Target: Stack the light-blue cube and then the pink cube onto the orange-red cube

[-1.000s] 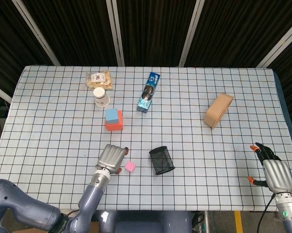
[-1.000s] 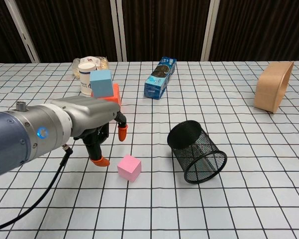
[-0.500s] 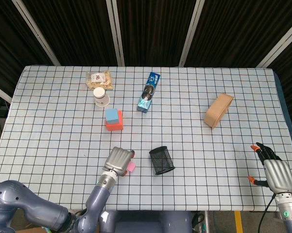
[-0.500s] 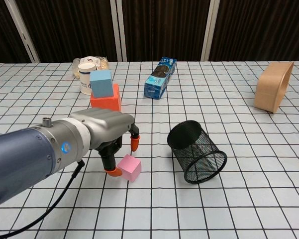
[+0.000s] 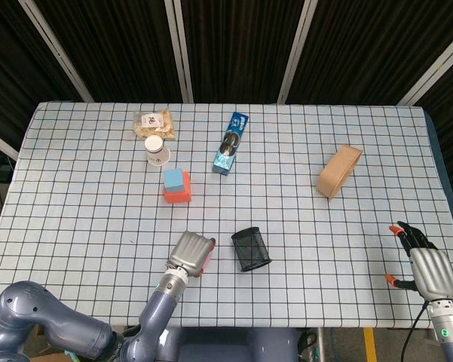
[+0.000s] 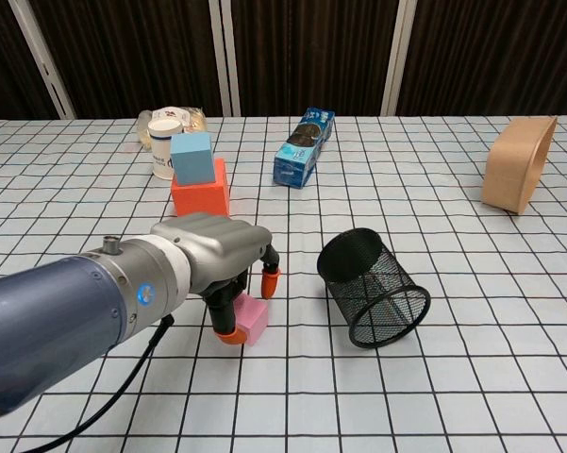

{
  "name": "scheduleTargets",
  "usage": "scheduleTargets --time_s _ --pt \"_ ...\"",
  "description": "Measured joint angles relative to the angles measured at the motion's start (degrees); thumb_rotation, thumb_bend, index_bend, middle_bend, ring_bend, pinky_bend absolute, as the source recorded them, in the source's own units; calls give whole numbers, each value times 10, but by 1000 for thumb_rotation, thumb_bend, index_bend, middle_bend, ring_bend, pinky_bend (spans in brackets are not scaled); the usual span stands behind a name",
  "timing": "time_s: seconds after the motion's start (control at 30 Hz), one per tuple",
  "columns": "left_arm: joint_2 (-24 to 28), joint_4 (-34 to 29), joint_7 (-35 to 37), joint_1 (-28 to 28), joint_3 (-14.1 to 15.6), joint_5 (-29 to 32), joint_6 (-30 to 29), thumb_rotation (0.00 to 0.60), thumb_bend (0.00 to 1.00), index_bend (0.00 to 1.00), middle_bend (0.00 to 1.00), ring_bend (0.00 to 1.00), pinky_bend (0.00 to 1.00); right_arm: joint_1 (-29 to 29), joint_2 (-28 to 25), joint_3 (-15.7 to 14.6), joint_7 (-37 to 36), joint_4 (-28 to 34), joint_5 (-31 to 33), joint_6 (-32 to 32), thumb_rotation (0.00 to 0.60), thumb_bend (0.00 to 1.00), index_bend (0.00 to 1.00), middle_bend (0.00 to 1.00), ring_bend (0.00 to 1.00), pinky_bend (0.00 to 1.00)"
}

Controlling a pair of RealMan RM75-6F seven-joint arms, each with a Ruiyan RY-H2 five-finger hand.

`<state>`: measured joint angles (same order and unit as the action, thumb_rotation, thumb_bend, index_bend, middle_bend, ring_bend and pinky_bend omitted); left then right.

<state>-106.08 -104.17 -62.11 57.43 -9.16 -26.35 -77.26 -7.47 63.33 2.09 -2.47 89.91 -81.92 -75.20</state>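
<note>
The light-blue cube [image 5: 172, 179] [image 6: 192, 157] sits on top of the orange-red cube [image 5: 179, 195] [image 6: 201, 195] at the table's left middle. The pink cube [image 6: 255, 319] stands on the table nearer the front. In the head view only its edge [image 5: 209, 258] shows past my left hand [image 5: 191, 252] [image 6: 217, 260]. That hand hangs over the pink cube with its fingers spread around it. One orange fingertip [image 6: 230, 334] lies against the cube's left side and another [image 6: 269, 281] is just behind it. My right hand [image 5: 425, 268] rests empty at the front right edge.
A black mesh pen cup [image 5: 251, 249] [image 6: 373, 288] lies on its side just right of the pink cube. Behind the stack stand a paper cup [image 5: 157, 150] and a snack bag [image 5: 154, 123]. A blue packet [image 5: 228, 143] lies mid-back and a tan holder [image 5: 339, 170] to the right.
My left hand has moved right from beside the pink cube to over it, its fingers now around the cube. The cubes and my right hand have not moved.
</note>
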Motion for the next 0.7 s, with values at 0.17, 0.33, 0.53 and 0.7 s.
scheduleTargets --time_s 0.17,0.33,0.53,0.7 --pt "-1 4 -3 0 -7 -6 -10 600 268 383 835 673 701 0 0 -1 -1 1 0 1 600 138 170 106 134 340" --pt "-2 6 -8 1 -10 -3 -11 600 268 382 835 673 701 -1 -1 -1 -1 2 2 5 600 139 170 106 135 347" --pt "-9 15 -13 1 -9 1 -9 600 269 381 835 673 701 -2 -2 -1 -3 2 4 8 600 137 170 106 135 347" --pt "-12 18 -16 1 -10 2 -8 600 268 386 836 673 701 -1 -2 -1 -5 2 3 6 600 138 170 106 135 347"
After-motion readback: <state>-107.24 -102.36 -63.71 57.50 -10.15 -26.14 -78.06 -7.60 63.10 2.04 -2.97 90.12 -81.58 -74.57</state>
